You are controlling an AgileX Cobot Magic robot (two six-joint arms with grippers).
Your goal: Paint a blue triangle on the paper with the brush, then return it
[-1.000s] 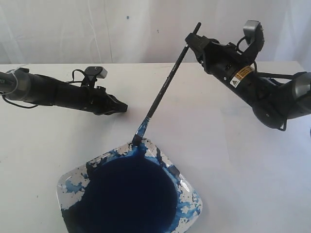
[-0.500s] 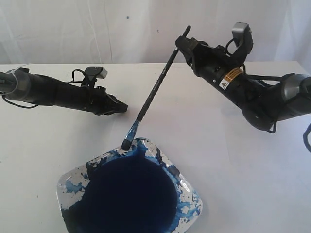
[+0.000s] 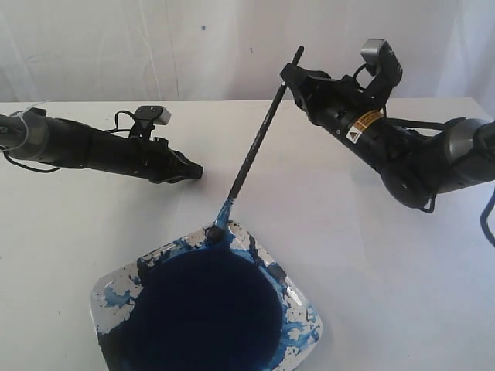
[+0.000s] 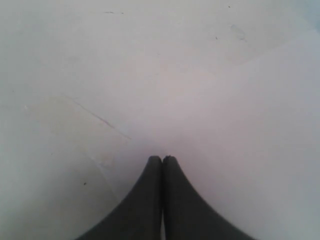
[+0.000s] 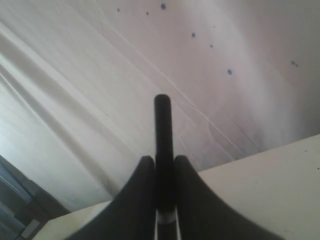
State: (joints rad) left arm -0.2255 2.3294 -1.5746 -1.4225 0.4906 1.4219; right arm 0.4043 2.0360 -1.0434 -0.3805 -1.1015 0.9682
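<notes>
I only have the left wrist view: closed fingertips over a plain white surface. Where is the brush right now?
Observer: The right gripper is clamped on the brush near its top end, with the handle tilted.
Operator: And the tip?
Observer: The bristles sit at the far rim of the dish, at the edge of the blue paint.
Operator: Where is my gripper relative to that?
Observer: The left gripper is beyond the dish on the left, apart from both the dish and the brush.
</notes>
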